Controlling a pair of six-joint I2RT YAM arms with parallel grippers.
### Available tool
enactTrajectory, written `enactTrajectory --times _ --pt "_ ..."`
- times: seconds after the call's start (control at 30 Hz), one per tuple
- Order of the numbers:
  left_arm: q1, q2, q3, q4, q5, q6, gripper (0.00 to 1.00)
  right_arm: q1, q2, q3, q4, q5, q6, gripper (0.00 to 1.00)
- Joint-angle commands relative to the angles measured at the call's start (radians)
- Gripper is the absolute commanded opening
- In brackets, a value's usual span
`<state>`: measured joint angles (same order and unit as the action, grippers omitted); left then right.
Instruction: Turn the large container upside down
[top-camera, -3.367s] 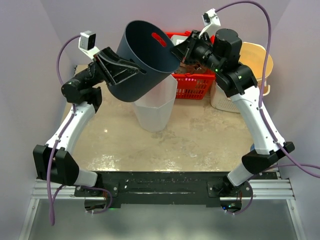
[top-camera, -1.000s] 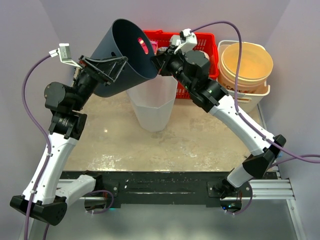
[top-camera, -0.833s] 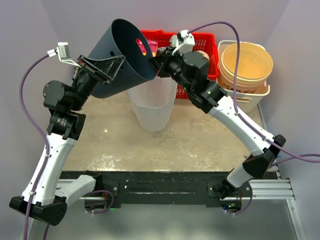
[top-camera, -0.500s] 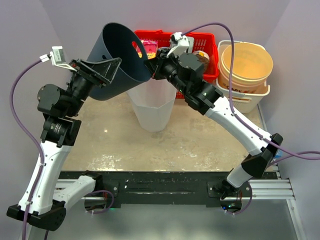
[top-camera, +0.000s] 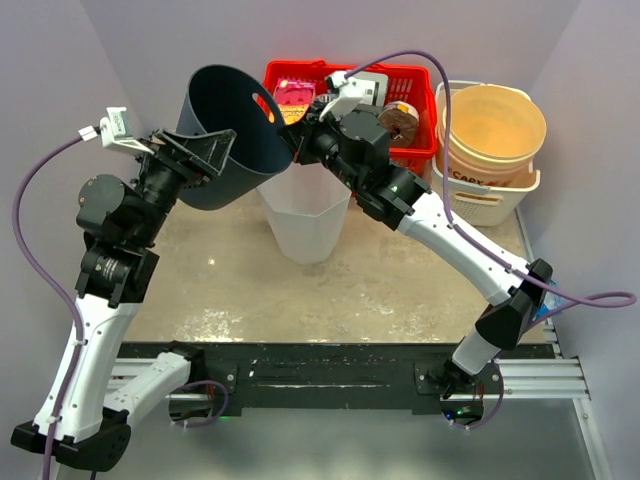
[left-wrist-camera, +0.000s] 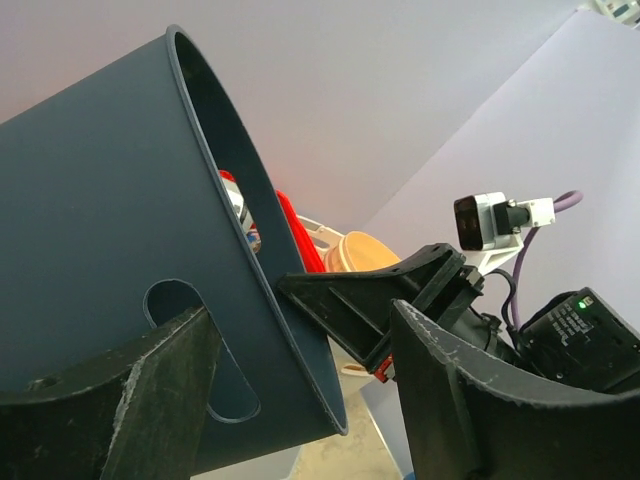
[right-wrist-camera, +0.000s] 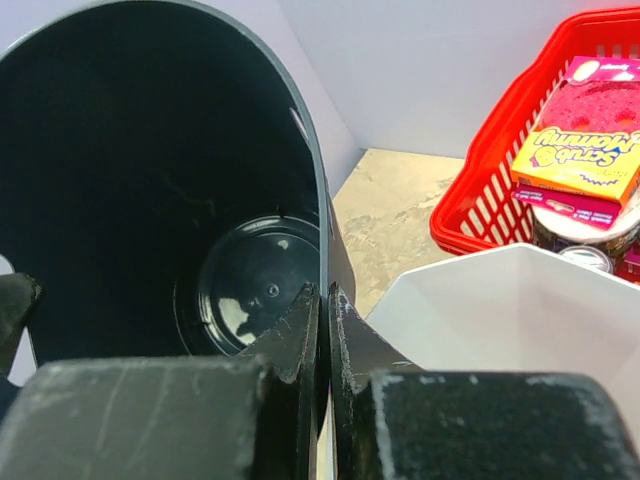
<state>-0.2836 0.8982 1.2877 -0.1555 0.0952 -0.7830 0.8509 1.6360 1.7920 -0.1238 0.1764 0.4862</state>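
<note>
In the upper left of the overhead view, the large container (top-camera: 222, 105) hung clear of the table (top-camera: 400, 270), tipped roughly onto its side with its mouth facing up and to the right, beside and partly above the white bin (top-camera: 305, 215). The right gripper (right-wrist-camera: 325, 300) was pinched closed on the container's rim, one finger inside the wall and one outside. The left gripper (left-wrist-camera: 298, 315) stood with its jaws wide apart astride the rim near the handle slot, clamping nothing; whether its lower-left finger brushed the outer wall could not be made out from its wrist view. The turn looked about half done, with the load apparently carried by the right arm alone. The next move probably called for the left arm to draw clear, then a roll of the right wrist to bring the mouth downward. The container could then be lowered onto bare table, away from the white bin and the red basket (top-camera: 425, 85).
</note>
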Motion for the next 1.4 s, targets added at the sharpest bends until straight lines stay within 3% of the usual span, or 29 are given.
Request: enactTrajectory --times 0.0,0.4,0.5,0.7,0.87,1.13,1.23,1.27,1.37 --pt "-0.002 0.011 -0.040 -0.012 -0.031 0.027 0.74 0.048 -0.054 -0.011 0.121 -0.086 0.015 0.00" --pt "0.000 -0.031 -0.134 0.082 0.015 -0.059 0.76 0.048 -0.024 0.006 0.165 -0.067 0.084 0.00" --pt "0.000 -0.056 -0.165 0.138 0.026 -0.081 0.73 0.050 -0.010 -0.016 0.200 -0.095 0.095 0.00" --pt "0.000 -0.079 -0.197 0.186 0.012 -0.087 0.55 0.053 0.007 -0.091 0.300 -0.204 0.130 0.00" --pt "0.000 -0.117 -0.225 0.198 -0.038 -0.078 0.36 0.053 0.004 -0.150 0.355 -0.209 0.152 0.00" --pt "0.000 -0.120 -0.221 0.157 -0.060 -0.048 0.30 0.054 0.007 -0.192 0.443 -0.270 0.150 0.00" --pt "0.000 -0.137 -0.235 0.157 -0.084 -0.036 0.17 0.053 0.021 -0.178 0.440 -0.298 0.149 0.00" --pt "0.001 -0.142 -0.235 0.157 -0.092 -0.030 0.06 0.054 0.027 -0.172 0.438 -0.305 0.146 0.00" --pt "0.000 -0.148 -0.222 0.116 -0.132 0.005 0.00 0.053 0.038 -0.160 0.428 -0.322 0.146 0.00"
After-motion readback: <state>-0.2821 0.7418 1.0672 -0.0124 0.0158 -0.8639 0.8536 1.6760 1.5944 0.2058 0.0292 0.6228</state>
